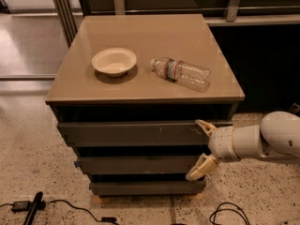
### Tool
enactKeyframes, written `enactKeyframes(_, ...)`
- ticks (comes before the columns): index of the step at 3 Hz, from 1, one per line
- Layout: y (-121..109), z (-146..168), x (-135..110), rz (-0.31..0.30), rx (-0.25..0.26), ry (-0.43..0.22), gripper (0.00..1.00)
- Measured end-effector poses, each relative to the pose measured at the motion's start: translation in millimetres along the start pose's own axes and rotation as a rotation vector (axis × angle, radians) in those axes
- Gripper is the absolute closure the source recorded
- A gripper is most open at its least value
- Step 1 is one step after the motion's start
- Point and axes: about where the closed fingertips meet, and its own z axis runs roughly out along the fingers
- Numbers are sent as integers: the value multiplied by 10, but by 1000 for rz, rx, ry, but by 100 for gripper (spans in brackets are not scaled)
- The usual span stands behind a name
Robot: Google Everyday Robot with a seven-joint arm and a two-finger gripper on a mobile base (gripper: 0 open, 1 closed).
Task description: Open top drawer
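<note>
One wide-spread claw (194, 150), arm level, at the right end of the top drawer (131, 133).

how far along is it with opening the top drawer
Early. Done: the hand is at the right end of the drawer fronts, open, with its upper finger by the right edge of the top drawer. In hand: lining up a hold; nothing looks gripped. Left: the whole pull, since none of the drawer's inside shows.

Grey top drawer (136, 133), claw (195, 150) at right end
</note>
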Motion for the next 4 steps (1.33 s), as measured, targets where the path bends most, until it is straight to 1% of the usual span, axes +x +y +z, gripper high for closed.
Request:
enactKeyframes(1,-26,13,-36,-20,-3,8,0)
enactKeyframes(2,-167,-86,-163,-71,19,28,0)
enactKeyframes(3,-167,-86,-164,-72,18,28,0)
enactKeyframes(4,-126,-4,-223,-111,9,39,0)
